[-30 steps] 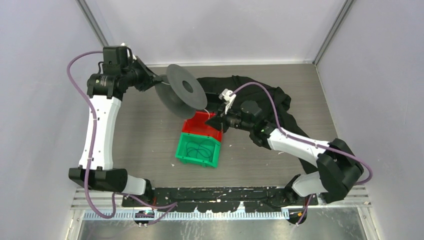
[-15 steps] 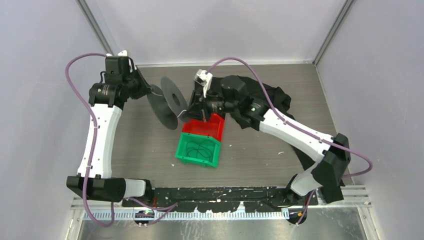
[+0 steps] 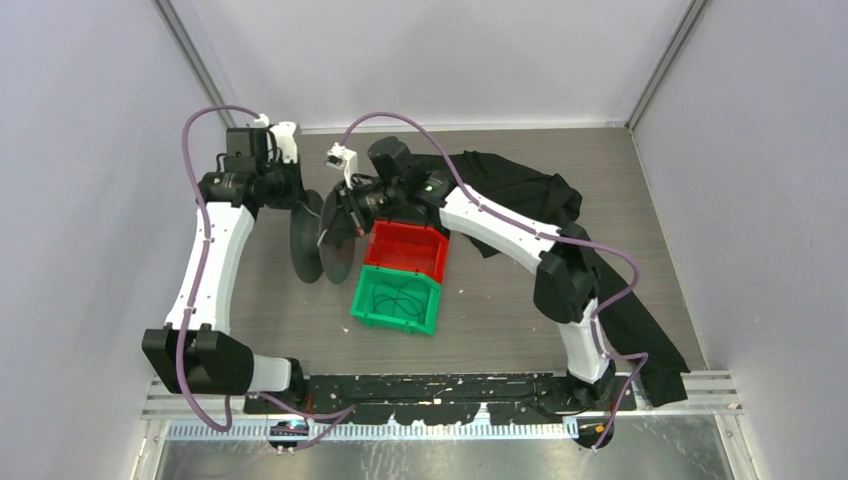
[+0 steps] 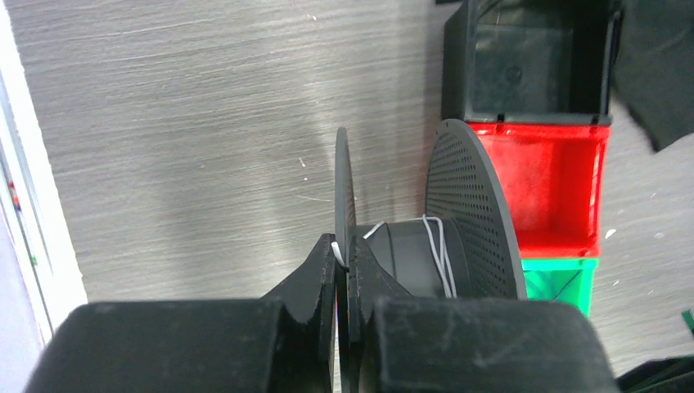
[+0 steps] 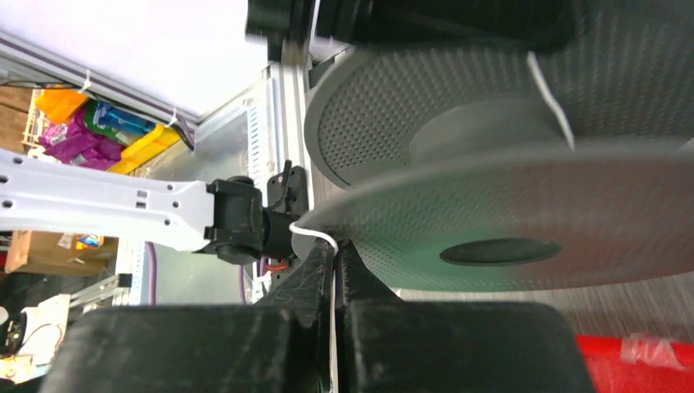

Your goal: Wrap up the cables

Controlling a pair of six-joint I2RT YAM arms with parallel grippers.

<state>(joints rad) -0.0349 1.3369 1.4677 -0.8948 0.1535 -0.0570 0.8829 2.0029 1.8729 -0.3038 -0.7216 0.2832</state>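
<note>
Cable (image 5: 311, 231) pinched in closed right gripper (image 5: 334, 255) runs just ahead onto spool (image 4: 476, 221); left gripper (image 4: 344, 260) clamps its flange.

Red bin (image 3: 405, 263) just beside spool (image 3: 338, 250)

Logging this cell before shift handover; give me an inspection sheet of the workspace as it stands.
Surface: grey wood-grain table, faintly scratched.
Job's things: thin white cord partly wound on dark grey plastic spool.
Clutter: red plastic bin; green plastic bin holding dark cable loops; black cloth.
Grippers: left gripper shut on spool flange; right gripper shut on cord.
Cables: purple hoses along both arms.
Surroundings: plain pale enclosure walls.
</note>
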